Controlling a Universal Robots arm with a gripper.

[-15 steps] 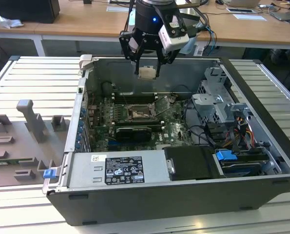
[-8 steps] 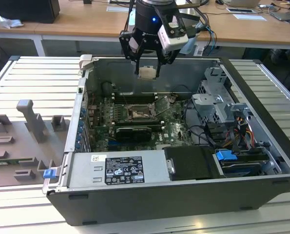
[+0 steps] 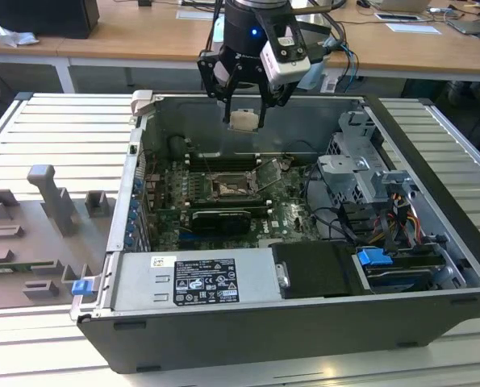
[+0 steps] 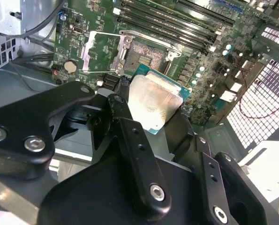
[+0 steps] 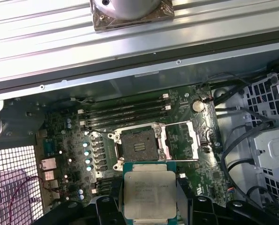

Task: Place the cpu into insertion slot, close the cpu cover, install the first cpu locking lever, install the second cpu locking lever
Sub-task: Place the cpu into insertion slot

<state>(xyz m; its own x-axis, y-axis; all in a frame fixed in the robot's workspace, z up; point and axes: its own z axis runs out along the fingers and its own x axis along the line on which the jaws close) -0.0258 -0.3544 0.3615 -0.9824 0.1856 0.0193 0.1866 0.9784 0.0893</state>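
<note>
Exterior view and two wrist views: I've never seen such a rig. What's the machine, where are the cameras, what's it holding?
The exterior view, from a camera off the arm, shows a robot arm's gripper hanging over an open computer case on a ribbed metal table. The two wrist views come from cameras riding on the arm, looking into the case. The gripper is shut on the cpu, a small pale square chip. Below it on the green board is the insertion slot, empty, with the cpu cover swung open beside it. Grey fixtures sit at the exterior view's left.
</note>
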